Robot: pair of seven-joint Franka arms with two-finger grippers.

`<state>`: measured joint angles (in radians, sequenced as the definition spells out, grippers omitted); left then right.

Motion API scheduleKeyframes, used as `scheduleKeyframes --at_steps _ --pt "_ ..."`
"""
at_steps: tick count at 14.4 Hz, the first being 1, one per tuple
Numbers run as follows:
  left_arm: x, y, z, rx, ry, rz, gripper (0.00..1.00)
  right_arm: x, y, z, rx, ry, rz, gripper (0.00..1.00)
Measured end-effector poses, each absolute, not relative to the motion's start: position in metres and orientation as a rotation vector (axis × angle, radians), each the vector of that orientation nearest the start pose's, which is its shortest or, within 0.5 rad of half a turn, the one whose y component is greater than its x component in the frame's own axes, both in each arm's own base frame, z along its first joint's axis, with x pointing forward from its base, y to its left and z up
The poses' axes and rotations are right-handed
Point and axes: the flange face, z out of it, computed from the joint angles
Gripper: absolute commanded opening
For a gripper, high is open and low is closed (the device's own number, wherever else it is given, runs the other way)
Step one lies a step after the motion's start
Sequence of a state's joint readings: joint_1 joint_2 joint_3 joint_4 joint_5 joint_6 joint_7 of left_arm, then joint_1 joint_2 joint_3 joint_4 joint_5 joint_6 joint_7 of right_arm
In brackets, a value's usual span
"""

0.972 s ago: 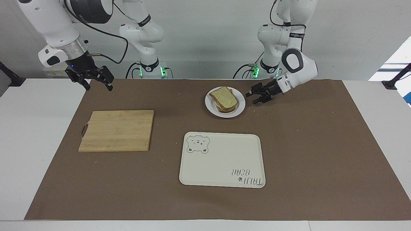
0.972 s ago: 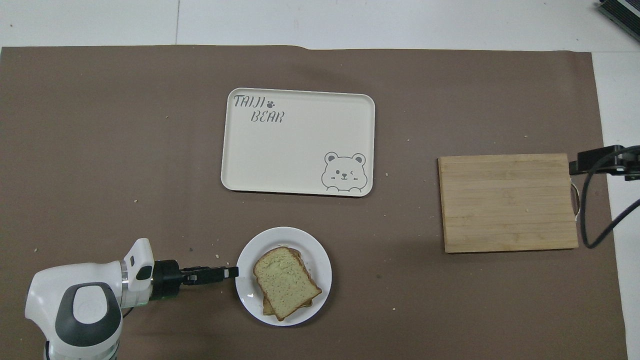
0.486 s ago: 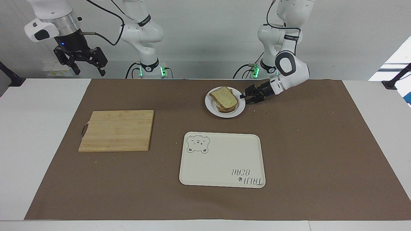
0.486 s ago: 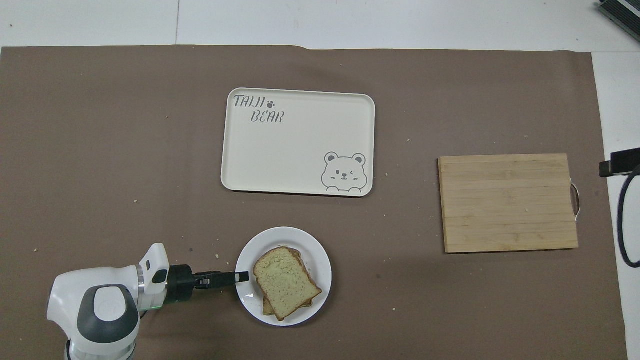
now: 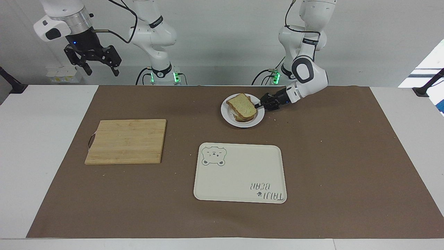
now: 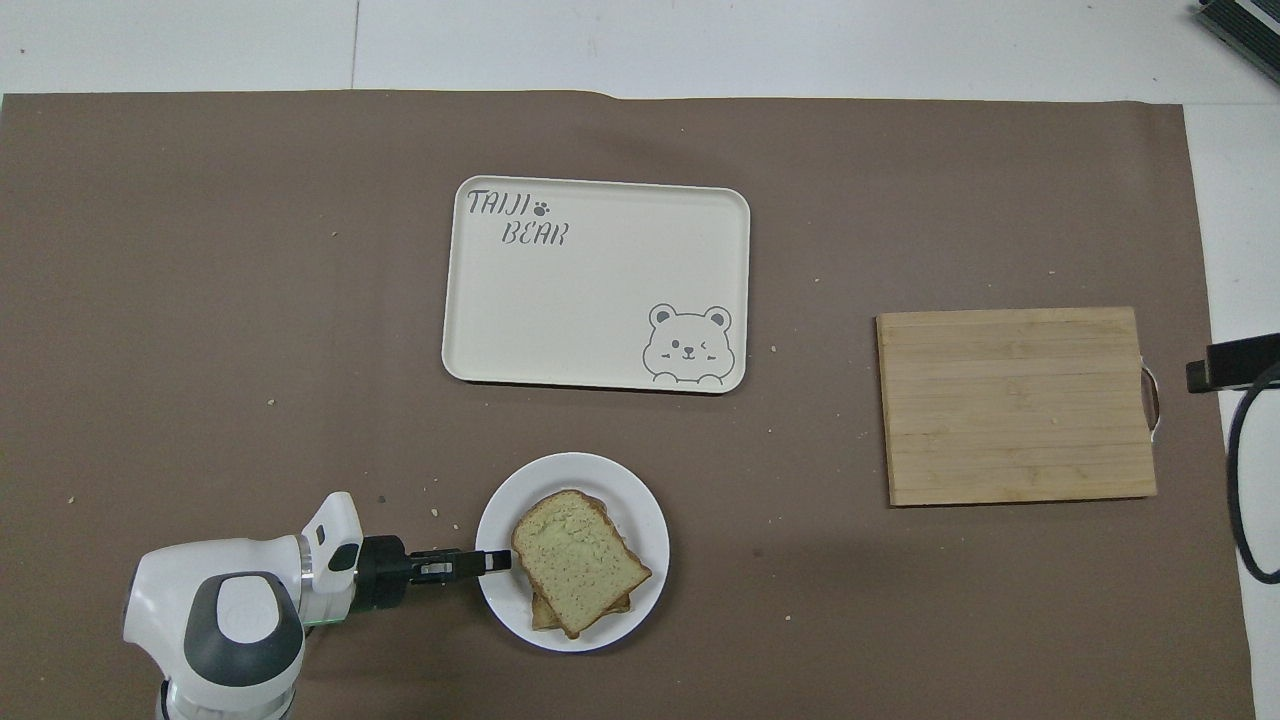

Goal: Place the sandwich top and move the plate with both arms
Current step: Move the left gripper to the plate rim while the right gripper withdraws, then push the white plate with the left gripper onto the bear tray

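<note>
The sandwich top (image 5: 242,105) lies on the stacked sandwich on the plate (image 5: 229,117), which rests on the surface nearer to the robots than the tray (image 5: 239,173). The left tool (image 5: 259,106) is closing on the plate's rim at the side toward the left arm's end. The right tool (image 5: 100,69) hangs high with its fingers apart, over the surface edge near the cutting board (image 5: 126,141).

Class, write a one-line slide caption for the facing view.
Left gripper at the plate rim beside the sandwich top.

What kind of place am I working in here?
Likely a robotics lab bench staged as a kitchen: brown paper mat, bamboo cutting board, cream bear-print tray, and white robot arms before a bare wall.
</note>
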<state>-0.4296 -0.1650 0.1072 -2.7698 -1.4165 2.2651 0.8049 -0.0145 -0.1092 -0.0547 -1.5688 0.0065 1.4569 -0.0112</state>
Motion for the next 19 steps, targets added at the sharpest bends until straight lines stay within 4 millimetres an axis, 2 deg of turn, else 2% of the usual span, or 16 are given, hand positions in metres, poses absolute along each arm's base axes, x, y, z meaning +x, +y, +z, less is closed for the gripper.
scheduleKeyframes --at_steps 1,5,7,10,12,15,19 --pt "0.335 -0.141 0.251 2.211 0.047 -0.067 0.00 0.507 -0.036 0.672 -3.128 0.067 0.004 1.00" --pt "0.336 -0.139 0.252 2.185 0.059 -0.074 0.00 0.505 -0.045 0.670 -3.127 0.075 0.018 1.00" --pt "0.341 -0.126 0.254 2.147 0.102 -0.072 0.00 0.505 -0.044 0.670 -3.128 0.061 0.019 1.00" --pt "0.359 -0.097 0.266 2.051 0.160 -0.031 0.00 0.506 -0.042 0.665 -3.132 0.031 0.023 1.00" --pt "0.379 -0.089 0.284 2.021 0.153 0.023 0.00 0.509 -0.046 0.661 -3.160 0.027 0.009 1.00" --pt "0.420 -0.084 0.313 1.997 0.120 0.106 0.00 0.510 -0.045 0.660 -3.165 0.018 0.005 1.00" --pt "0.486 -0.083 0.327 2.025 0.097 0.193 0.00 0.510 -0.041 0.658 -3.165 0.006 0.013 1.00"
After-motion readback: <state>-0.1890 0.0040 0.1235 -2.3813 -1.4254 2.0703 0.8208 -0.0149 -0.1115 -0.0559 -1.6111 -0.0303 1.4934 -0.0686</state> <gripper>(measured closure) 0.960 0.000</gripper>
